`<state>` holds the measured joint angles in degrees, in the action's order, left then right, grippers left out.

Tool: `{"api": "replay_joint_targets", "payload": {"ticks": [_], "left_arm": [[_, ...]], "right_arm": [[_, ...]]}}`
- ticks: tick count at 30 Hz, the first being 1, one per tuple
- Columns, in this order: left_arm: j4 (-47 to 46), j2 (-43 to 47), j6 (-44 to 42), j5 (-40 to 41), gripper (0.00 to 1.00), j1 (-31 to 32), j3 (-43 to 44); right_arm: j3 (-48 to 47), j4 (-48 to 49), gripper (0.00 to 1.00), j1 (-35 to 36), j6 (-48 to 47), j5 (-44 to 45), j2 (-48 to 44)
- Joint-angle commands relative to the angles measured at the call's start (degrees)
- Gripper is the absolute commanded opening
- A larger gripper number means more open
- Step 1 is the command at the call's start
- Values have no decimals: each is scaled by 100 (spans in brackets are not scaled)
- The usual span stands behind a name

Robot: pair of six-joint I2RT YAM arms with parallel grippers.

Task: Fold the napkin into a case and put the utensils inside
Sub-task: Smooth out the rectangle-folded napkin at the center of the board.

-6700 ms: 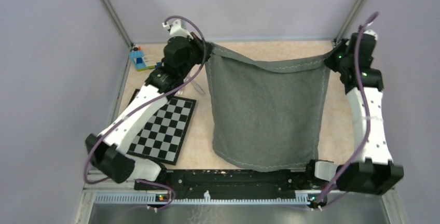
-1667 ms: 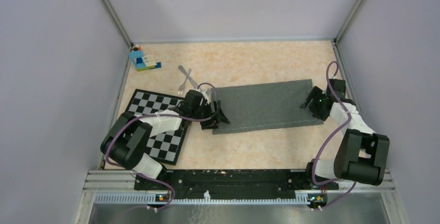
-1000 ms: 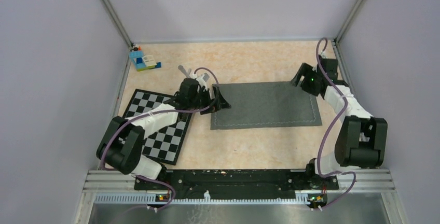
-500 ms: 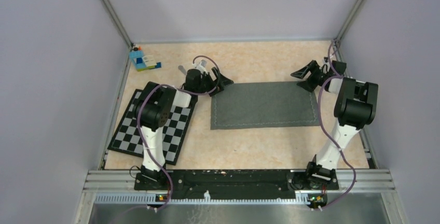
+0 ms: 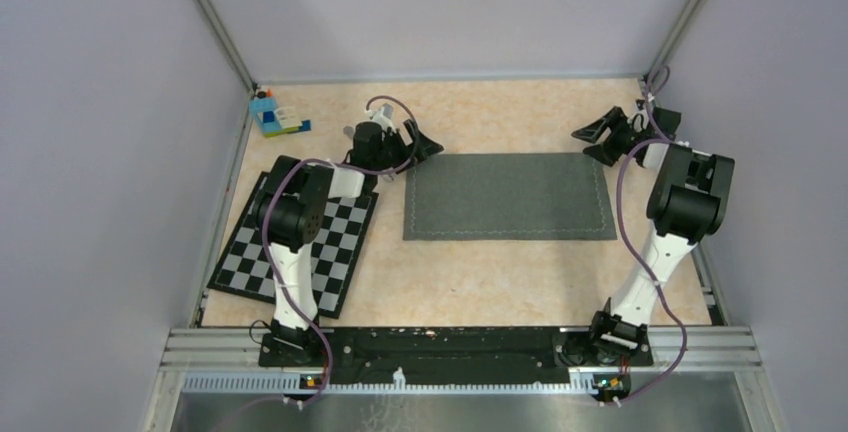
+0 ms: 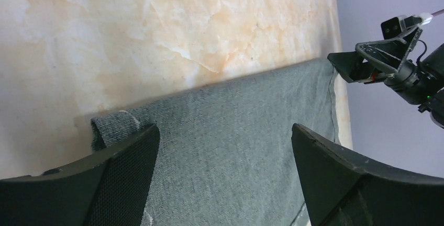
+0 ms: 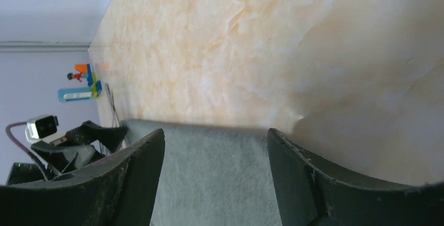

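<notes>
Top external view: the dark grey napkin (image 5: 508, 196) lies flat as a wide rectangle in the middle of the table (image 5: 480, 282), just right of the checkered mat (image 5: 300, 252); the left gripper (image 5: 428, 142) hangs by its far left corner, jaws spread and empty; the right gripper (image 5: 588, 140) sits off the far right corner, likewise spread, gripping nothing; the left wrist camera shows the far left corner's hem curled over; a blue toy-brick block (image 5: 272, 114) stands far left.
</notes>
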<state>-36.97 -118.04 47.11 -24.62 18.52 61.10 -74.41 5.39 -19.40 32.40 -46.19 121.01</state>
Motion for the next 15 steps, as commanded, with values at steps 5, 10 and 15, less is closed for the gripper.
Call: {"api": "replay_joint_targets", "payload": {"ticks": [5,10,15], "left_arm": [[-137,292,272,-636,99,13,152],[-126,-210,212,-389,99,-80,333],[-49,-583,111,-115,99,-287,456]], "right_arm": [[601,200,71,137,74,-59,-1096],[603,455,70,-51,126,-185,-611],[249,314,70,-195,-51,-81,-59]]}}
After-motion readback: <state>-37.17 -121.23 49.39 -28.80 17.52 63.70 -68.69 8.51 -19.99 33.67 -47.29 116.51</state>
